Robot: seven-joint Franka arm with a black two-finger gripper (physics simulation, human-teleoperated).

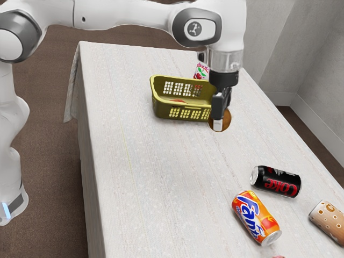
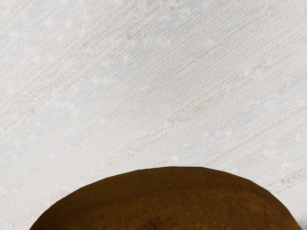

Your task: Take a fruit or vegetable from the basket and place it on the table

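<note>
**Apparently grasped: brown fruit beside the basket**

In the exterior view, the brown fruit [image 1: 228, 119] lies outside the basket [image 1: 161, 110], at its four o'clock. The pincer [image 1: 221, 121] appears clenched on it, though the far fingertip's contact is hidden. Judged by its look, the fruit should be firm, moderately light and slightly slippery, bruising under hard pressure; it is best held across opposite sides at its widest part. The wrist view reveals its rounded, speckled top against pale tablecloth [image 2: 144, 86]; the exterior view adds the cans [image 1: 256, 217] toward the fruit's five o'clock.
</note>
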